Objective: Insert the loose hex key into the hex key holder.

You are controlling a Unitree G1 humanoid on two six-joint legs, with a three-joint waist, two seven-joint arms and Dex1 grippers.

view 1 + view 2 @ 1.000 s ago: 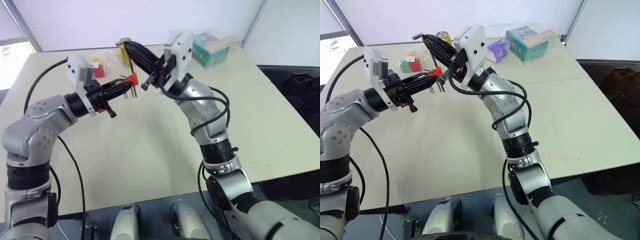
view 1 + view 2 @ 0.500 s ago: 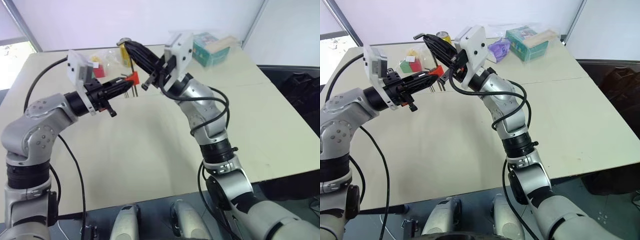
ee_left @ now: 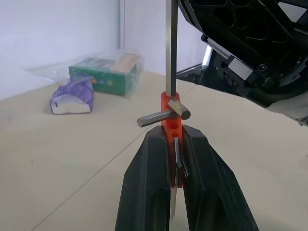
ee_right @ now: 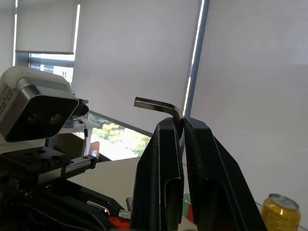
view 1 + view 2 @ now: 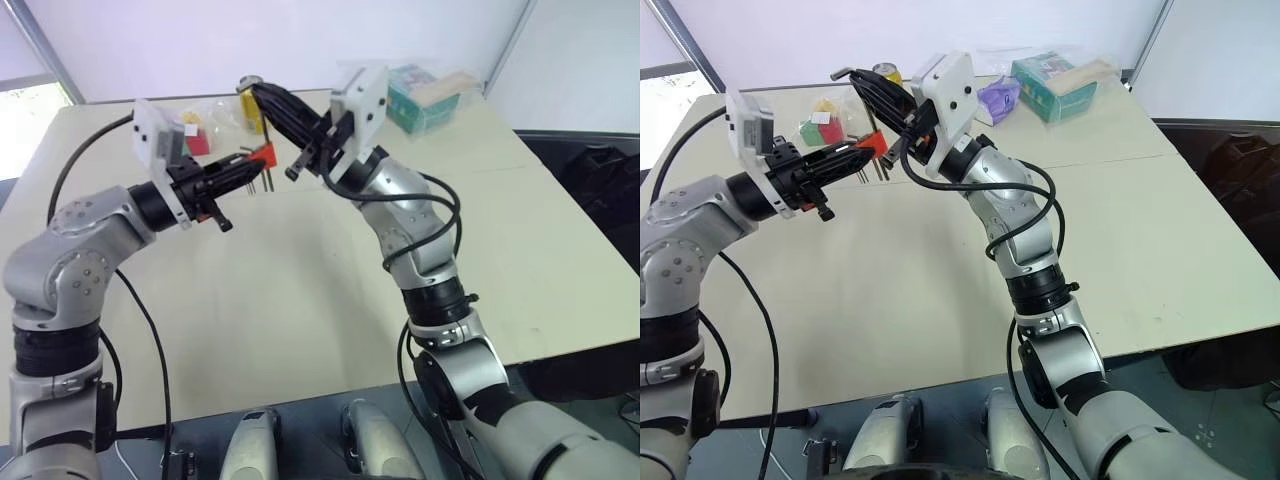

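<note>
Loose hex key [image 3: 171,48] upright, bend topmost

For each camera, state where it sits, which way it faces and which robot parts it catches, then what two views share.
Left eye, right eye: head, looking down over table; both arms.
Left wrist: along left end effector clamping the hex key holder; faces green box.
Right wrist: along right end effector pinching the loose hex key; faces window blinds, yellow can.
Shared: the holder shows from head and left wrist.
</note>
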